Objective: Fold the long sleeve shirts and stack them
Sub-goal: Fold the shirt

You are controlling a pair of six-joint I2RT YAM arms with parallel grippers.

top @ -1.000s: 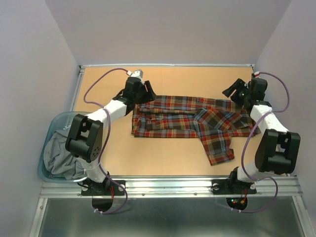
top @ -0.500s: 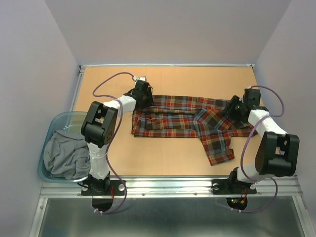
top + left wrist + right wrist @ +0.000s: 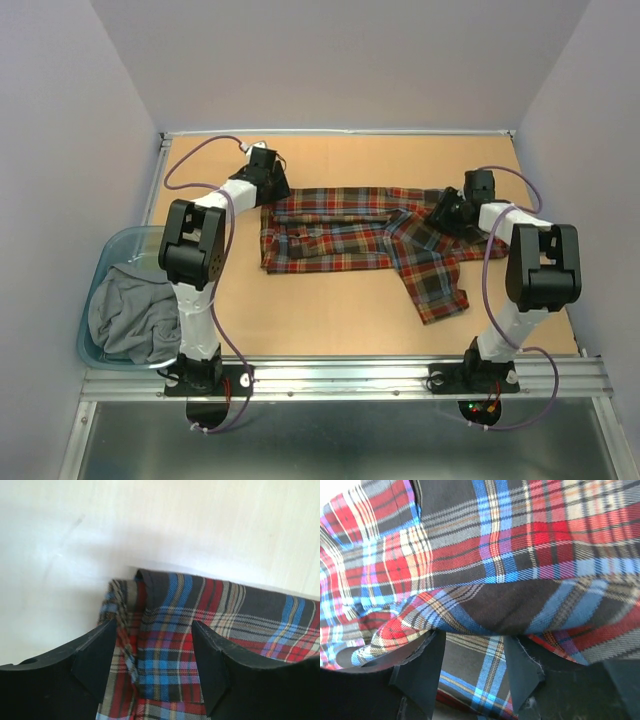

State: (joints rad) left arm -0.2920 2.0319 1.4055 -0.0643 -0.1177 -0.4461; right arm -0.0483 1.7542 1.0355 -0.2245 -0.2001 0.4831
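top external: grey cloth [image 3: 125, 315] fills bin [image 3: 112, 245]; left end effector [image 3: 272, 195] released over shirt [image 3: 340, 235], right end effector [image 3: 439, 216] unclear.

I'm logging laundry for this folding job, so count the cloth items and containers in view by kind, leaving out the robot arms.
Red, navy and brown plaid flannel shirt, partly folded: 1
Translucent blue plastic bin: 1
Grey crumpled cloth garment, inside that bin: 1
Total: 3
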